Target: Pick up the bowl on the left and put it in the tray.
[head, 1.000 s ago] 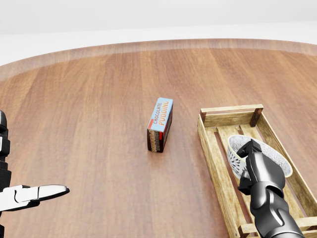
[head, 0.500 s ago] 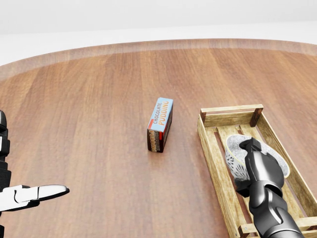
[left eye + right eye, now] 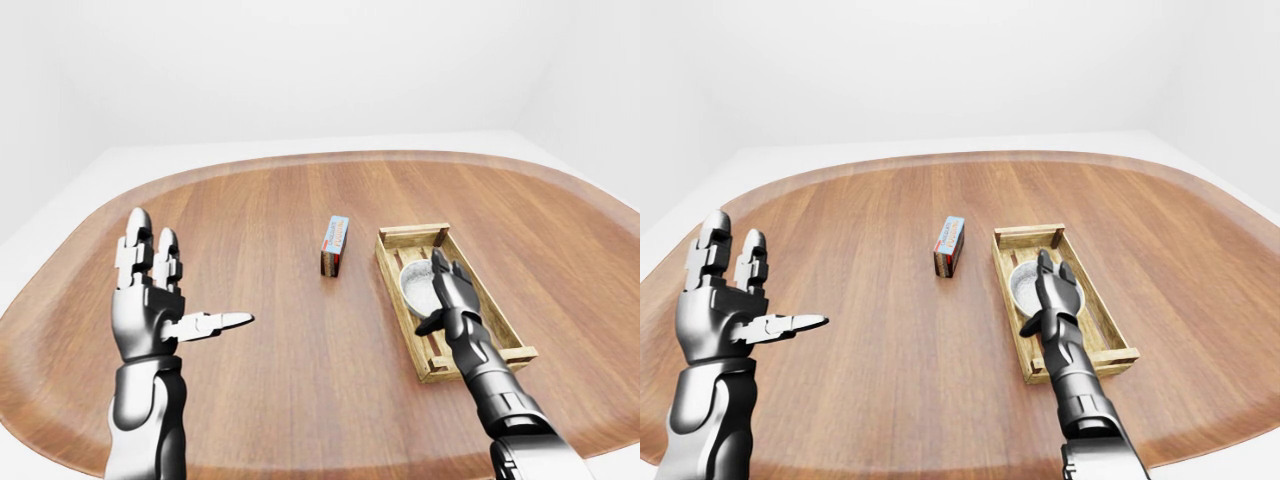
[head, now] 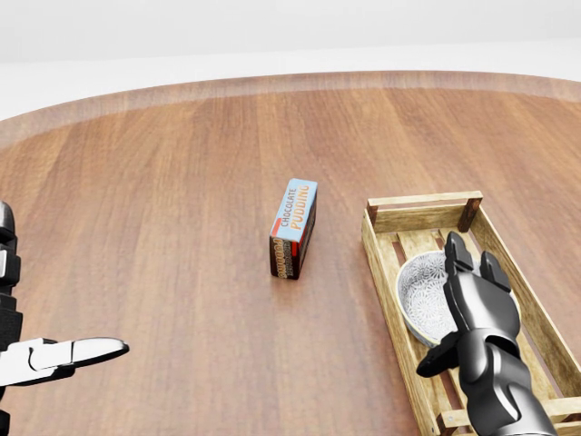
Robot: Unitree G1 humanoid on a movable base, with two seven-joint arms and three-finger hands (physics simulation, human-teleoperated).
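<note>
Right fingers (image 4: pixel 457 254): straight and spread, closed on nothing, pointing to the far side over the bowl.
Right hand (image 4: pixel 478 313): open, above the bowl's near right part; contact cannot be told.
Bowl (image 4: pixel 419 289): white, patterned, upright, inside the tray at about its middle.
Tray (image 4: pixel 424 200): slatted wooden crate, right side of the table.
Left fingers (image 3: pixel 137 240): wide, two pointing up, thumb out to the right.
Left hand (image 3: pixel 150 305): empty, raised at near left, well apart from everything.
Pudding box (image 4: pixel 293 227): on edge, left of the tray, not touching it.
Table (image 4: pixel 163 200): rounded, wood-grained.
</note>
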